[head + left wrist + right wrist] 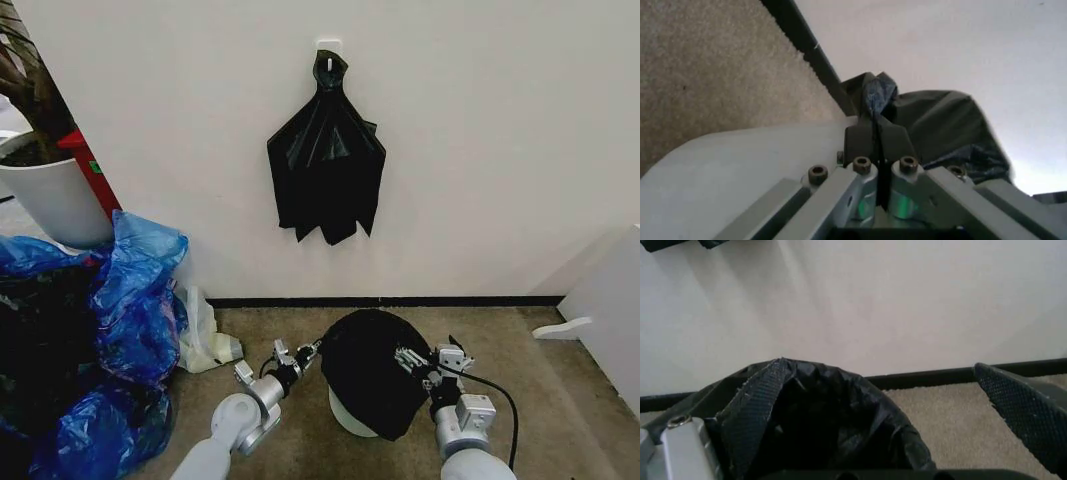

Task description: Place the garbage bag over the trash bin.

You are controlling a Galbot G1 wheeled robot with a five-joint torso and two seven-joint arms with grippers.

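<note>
Risk: the thin glossy black plastic garbage bag (368, 372), draped over the round cream-white plastic trash bin (345, 415) on the carpet, may tear or slip off if I pull unevenly. My left tool (308, 352), at the bin's 9 o'clock, is clamped on film. My right tool (410, 360), at 3 o'clock, stands spread, one finger (757, 405) against the bag

A bunch of black bags (326, 170) hangs on the wall to the right of blue plastic bags (120, 320) and a plant pot (55, 195).
</note>
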